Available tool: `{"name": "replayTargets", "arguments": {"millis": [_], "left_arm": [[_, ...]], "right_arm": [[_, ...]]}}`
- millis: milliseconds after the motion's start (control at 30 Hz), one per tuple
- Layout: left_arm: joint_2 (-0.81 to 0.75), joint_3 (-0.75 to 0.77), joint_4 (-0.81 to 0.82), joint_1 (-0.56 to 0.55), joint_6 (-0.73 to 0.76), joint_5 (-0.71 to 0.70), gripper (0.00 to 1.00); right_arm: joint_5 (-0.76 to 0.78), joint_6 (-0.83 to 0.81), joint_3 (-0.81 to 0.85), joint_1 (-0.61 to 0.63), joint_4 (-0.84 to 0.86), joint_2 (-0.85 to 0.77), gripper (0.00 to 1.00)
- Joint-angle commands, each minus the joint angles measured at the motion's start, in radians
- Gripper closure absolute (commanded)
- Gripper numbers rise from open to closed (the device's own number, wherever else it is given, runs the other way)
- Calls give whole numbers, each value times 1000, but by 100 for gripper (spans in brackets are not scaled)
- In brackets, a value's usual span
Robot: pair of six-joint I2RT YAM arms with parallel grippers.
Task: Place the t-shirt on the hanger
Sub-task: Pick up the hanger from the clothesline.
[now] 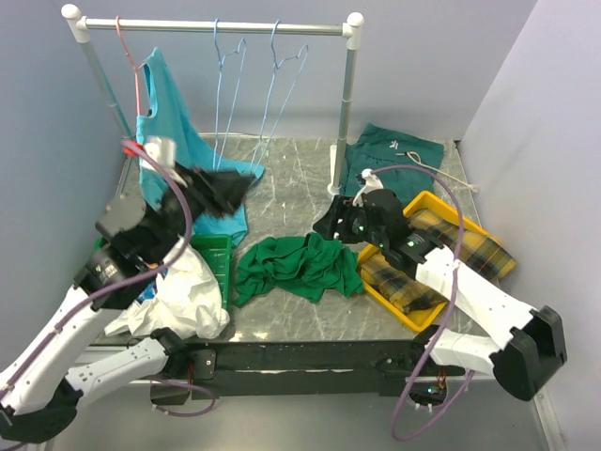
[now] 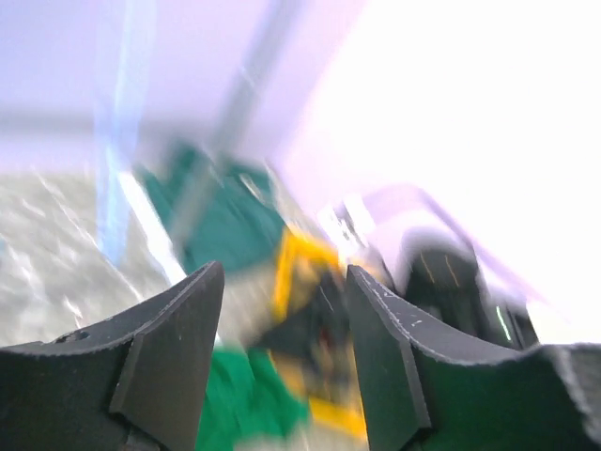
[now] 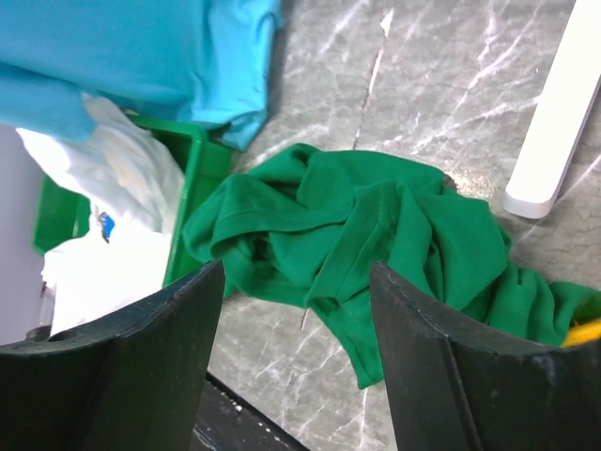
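Left wrist view is motion-smeared, so the hanger [image 1: 217,85] reads clearly only from the top, hung on the far rail [image 1: 216,26]. The t-shirt [image 1: 299,268] lies crumpled mid-bench [image 1: 300,178], its right edge cut off in the right wrist view. Left arm [image 1: 141,235] is lifted, pointing right, tip blurred, jaws spread and empty; right arm [image 1: 470,291] stretches left over the t-shirt's right side, jaws spread, pinching nothing.
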Motion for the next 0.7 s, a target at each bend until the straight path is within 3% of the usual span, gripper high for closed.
{"name": "replayTargets", "arguments": {"millis": [0,133,300,500,667], "left_arm": [[125,188,-62,3,76,-387,41],[274,350,-131,44,149,-513,40],[449,506,-217,152,189,-465,40],[581,583,-258,239,237,-447,42],[607,546,-186,279,286,-370,47]], "right_arm": [[10,5,-27,-7,22,-87,29],[12,14,-62,-5,18,-130,28],[10,19,-87,-5,13,-167,28],[12,14,-104,-5,1,-182,27],[30,0,-117,-7,1,-181,27]]}}
